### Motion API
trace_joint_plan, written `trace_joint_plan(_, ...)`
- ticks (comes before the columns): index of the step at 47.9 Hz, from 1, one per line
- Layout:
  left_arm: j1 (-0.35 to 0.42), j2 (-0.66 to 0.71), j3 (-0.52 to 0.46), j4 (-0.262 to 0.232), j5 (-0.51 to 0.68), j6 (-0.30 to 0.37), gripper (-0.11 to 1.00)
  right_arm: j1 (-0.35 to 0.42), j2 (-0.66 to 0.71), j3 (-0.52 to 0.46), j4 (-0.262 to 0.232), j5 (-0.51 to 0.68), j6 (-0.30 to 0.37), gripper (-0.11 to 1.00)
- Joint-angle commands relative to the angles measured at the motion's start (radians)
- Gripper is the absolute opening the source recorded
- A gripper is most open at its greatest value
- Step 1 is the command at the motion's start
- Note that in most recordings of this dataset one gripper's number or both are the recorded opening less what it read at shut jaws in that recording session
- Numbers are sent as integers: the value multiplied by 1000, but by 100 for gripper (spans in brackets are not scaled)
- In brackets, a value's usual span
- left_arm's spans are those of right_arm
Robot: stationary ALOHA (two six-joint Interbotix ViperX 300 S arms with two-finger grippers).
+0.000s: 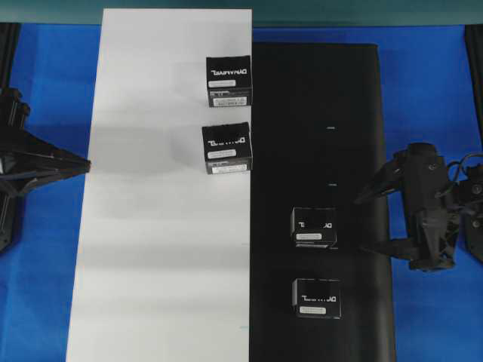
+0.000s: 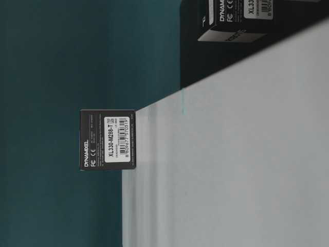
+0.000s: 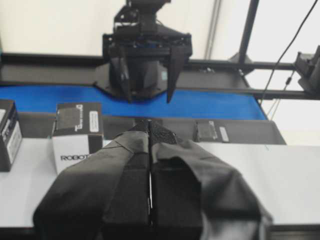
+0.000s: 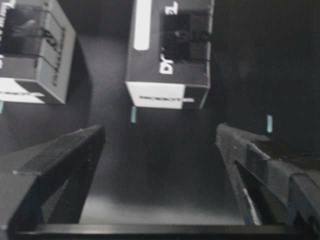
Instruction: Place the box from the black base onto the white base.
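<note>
The right gripper (image 1: 377, 223), fingers spread and empty, sits at three o'clock of the box (image 1: 314, 227) on the black base (image 1: 317, 151), apparently poised for pickup.

"DYNAMIXEL" and "XL330-M288-T", with FC and CE marks, are printed on a box (image 2: 108, 139) seen from table level. "ROBOT" is read on another box (image 3: 77, 135) in the left wrist view.

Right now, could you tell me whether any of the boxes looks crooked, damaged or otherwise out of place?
Nothing stands out. Two boxes sit upright on the white base along its edge, two more on the black base, all roughly square and intact.
</note>
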Motion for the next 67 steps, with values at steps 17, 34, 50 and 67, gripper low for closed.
trace_joint_plan(17, 5, 26, -29, 3, -5, -38, -6, -12, 95, -6, -3, -101, 14, 100)
trace_joint_plan(34, 5, 26, -29, 3, -6, -38, -6, -6, 193, -17, -3, -202, 14, 100)
trace_joint_plan(50, 5, 26, -32, 3, -5, -38, -7, -5, 235, -29, -3, -225, 15, 100)
trace_joint_plan(67, 5, 29, -32, 3, 12, -40, -7, -5, 336, -54, 2, -310, 17, 100)
